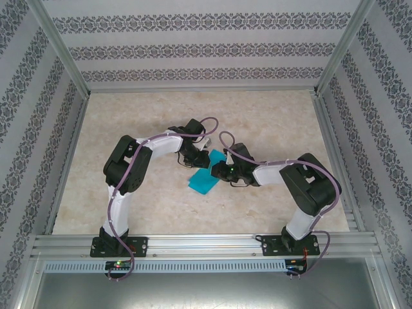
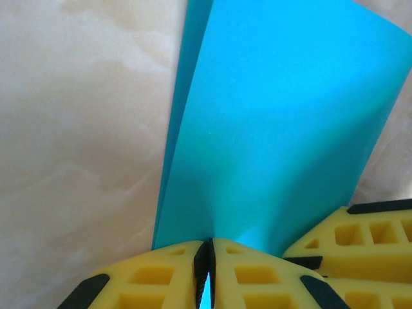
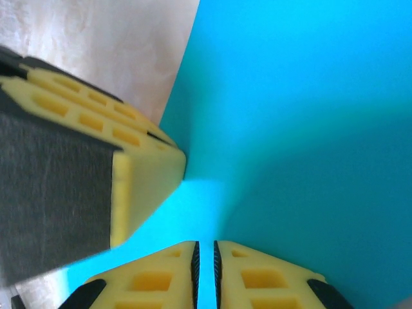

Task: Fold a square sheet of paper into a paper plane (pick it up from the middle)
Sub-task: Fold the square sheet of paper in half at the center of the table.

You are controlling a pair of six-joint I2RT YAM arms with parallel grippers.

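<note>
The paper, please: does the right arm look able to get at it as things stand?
Yes, it seems so: the right claw is slightly open just over the paper, close beside the left claw, which rests on it. Nothing stands in the way.

- We see a table top (image 1: 277,122) of pale, marbled beige, evenly lit.
- Behind it and on both sides we see walls (image 1: 193,45) papered white with dark floral bands.
- Aluminium posts (image 1: 61,48) rise from its far corners.
- Along its near edge runs an aluminium rail (image 1: 206,244), with a grey metal sheet (image 1: 193,290) nearer still.
</note>
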